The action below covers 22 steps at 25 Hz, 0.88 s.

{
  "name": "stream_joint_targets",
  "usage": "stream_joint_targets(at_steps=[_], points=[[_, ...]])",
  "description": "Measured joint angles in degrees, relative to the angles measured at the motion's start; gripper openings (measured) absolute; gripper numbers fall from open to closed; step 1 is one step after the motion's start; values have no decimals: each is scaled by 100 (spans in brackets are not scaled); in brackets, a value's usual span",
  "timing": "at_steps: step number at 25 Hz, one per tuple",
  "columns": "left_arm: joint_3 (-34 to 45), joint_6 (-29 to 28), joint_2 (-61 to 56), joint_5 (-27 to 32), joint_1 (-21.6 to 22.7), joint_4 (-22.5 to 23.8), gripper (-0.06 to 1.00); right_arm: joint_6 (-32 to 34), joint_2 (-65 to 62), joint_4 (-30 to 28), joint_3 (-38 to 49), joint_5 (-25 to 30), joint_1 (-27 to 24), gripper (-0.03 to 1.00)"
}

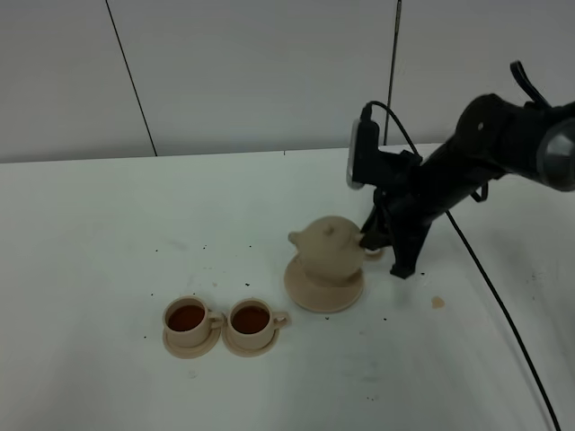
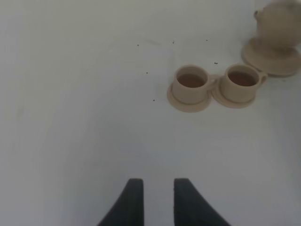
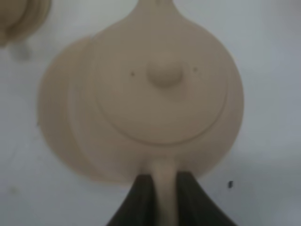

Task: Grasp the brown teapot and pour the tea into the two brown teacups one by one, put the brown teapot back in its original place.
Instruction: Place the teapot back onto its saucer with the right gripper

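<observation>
White table (image 1: 90,233), items left to right. Two brown teacups: left teacup (image 1: 187,319) and right teacup (image 1: 252,320), each on its own small saucer, saucers touching, both holding dark tea. Brown teapot (image 1: 329,249): upright, lid on, spout pointing left, held just above the wider saucer (image 1: 323,292), just right of and slightly beyond the cups. Right gripper (image 3: 164,188): fingers clamped on the teapot's loop handle (image 3: 164,179). Left gripper (image 2: 154,200): fingers slightly apart, empty, above bare table near the cups.
</observation>
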Motion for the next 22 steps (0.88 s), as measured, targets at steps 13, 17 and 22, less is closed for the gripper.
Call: stream_joint_targets(at_steps=[13,17,22], points=[[0,0,0,0,0,5,23,-339,-385,355,493,-391,155,10],[0,0,0,0,0,5,23,-344,-385,355,493,-468,224,10],[0,0,0,0,0,5,23,-338,-385,263,539,-563,224,10]])
